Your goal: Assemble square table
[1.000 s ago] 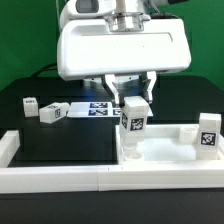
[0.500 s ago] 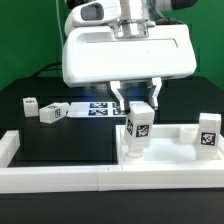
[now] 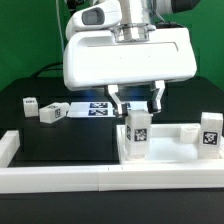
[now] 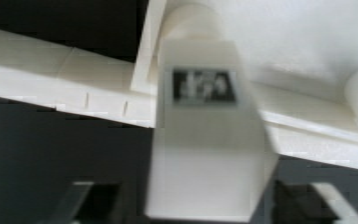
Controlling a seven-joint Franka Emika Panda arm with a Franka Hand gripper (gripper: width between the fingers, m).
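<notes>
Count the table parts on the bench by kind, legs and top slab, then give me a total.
Legs: 4
Slab: 1
Total: 5

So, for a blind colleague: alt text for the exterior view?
The arm's end effector hangs open above an upright tagged leg standing on the white slab. Another leg stands at the exterior view's right; two more legs lie at its left.
</notes>
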